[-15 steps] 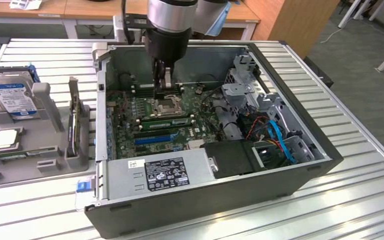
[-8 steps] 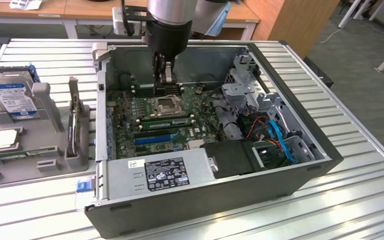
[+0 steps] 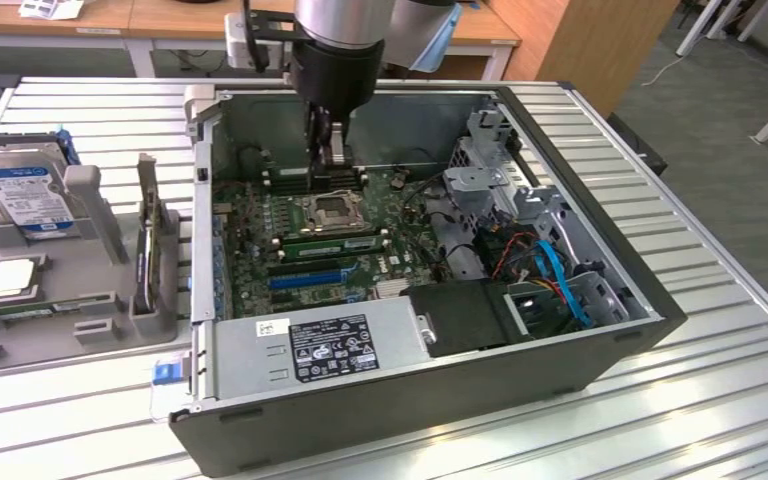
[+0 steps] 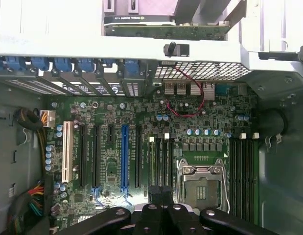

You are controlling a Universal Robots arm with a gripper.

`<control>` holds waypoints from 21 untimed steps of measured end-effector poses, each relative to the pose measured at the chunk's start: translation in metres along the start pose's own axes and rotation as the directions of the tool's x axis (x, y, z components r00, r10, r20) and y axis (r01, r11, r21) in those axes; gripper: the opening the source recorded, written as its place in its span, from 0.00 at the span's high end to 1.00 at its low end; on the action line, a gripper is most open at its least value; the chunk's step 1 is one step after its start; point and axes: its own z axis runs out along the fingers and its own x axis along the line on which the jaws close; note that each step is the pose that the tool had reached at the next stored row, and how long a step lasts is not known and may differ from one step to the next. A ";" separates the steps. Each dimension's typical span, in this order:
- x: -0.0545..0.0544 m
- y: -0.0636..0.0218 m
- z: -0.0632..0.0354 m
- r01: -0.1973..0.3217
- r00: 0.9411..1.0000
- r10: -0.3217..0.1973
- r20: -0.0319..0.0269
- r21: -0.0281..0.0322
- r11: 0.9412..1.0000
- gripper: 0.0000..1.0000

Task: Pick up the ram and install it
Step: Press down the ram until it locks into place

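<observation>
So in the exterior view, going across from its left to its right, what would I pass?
Hard drive with blue label → upright green board in the grey holder → robot's gripper above the motherboard → blue cables inside the computer case.

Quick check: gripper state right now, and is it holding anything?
Gripper: shut, down inside the computer case over the motherboard; whether it holds the ram cannot be told.
</observation>
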 end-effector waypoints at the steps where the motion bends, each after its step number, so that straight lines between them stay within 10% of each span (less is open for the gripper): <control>1: 0.000 -0.0007 -0.0001 0.000 1.000 0.000 0.000 0.000 1.000 0.90; 21: 0.000 -0.0269 -0.0015 0.000 1.000 0.000 0.000 -0.003 1.000 0.90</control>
